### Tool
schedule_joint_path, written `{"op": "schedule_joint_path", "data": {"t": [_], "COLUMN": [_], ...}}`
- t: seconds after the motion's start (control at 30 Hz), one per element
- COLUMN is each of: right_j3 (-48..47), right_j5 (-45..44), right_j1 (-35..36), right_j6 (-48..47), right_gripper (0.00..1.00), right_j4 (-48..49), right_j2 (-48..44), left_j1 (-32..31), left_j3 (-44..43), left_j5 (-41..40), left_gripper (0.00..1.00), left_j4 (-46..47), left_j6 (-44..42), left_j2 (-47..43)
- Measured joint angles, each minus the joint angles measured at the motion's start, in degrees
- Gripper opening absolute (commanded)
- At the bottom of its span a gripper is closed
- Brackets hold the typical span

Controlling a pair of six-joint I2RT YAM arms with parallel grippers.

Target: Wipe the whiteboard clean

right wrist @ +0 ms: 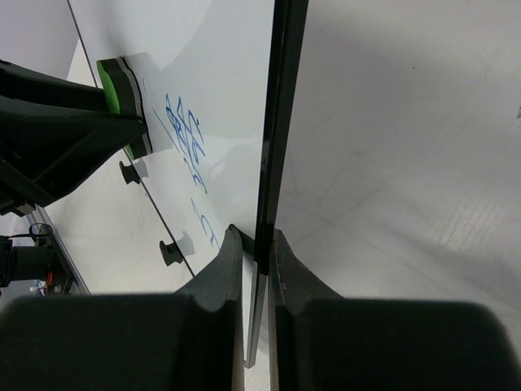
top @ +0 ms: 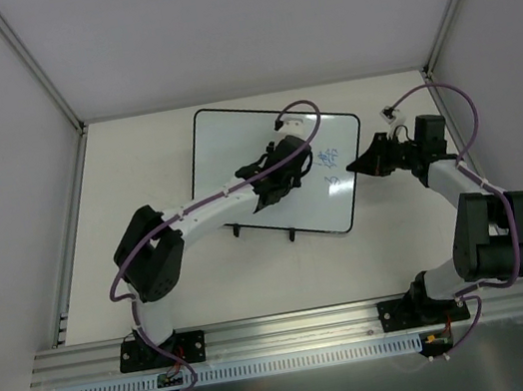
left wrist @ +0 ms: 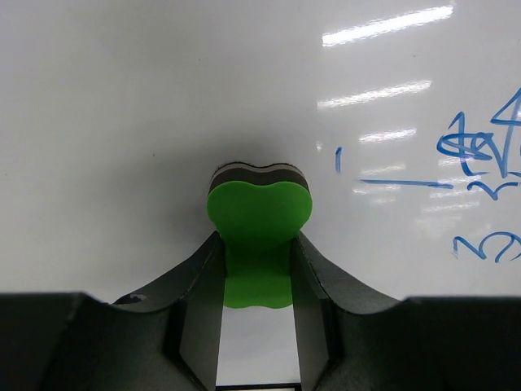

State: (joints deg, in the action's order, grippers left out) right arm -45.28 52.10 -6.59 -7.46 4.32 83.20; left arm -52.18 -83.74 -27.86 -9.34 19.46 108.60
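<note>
The whiteboard [top: 225,161] lies tilted on the table, white with a thin black rim and two small black feet [top: 235,228]. Blue handwriting [top: 328,156] remains near its right edge, also seen in the left wrist view [left wrist: 480,155] and the right wrist view [right wrist: 186,134]. My left gripper [top: 279,177] is shut on a green eraser [left wrist: 259,216] whose felt face presses on the board, left of the writing. My right gripper [top: 362,162] is shut on the whiteboard's right rim [right wrist: 273,163], one finger on each side of it.
The table's side walls and metal frame posts [top: 31,64] enclose the work area. A metal rail [top: 285,328] holding both arm bases runs along the near edge. Purple cables [top: 466,119] loop above the right arm.
</note>
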Motion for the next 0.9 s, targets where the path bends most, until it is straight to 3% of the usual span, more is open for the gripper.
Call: {"op": "schedule_joint_path", "data": {"t": [0.43, 0.67, 0.9], "right_j3": [0.33, 0.57, 0.61], "right_j5": [-2.25, -4.15, -5.73], "right_j1": [0.70, 1.46, 2.45], "right_j6": [-0.02, -0.02, 0.00], "right_gripper": [0.00, 0.00, 0.00], "right_j4": [-0.28, -0.52, -0.81], "right_j2": [-0.92, -2.08, -3.48], "left_j1": [-4.87, -5.01, -0.66], "left_j3": [-15.34, -15.89, -13.44], "left_j5": [0.68, 1.53, 3.41], "left_gripper": [0.00, 0.00, 0.00], "left_j4": [-2.43, -2.05, -0.94], "left_j6": [-8.55, -11.37, -12.94], "left_j2": [9.77, 10.19, 7.02]}}
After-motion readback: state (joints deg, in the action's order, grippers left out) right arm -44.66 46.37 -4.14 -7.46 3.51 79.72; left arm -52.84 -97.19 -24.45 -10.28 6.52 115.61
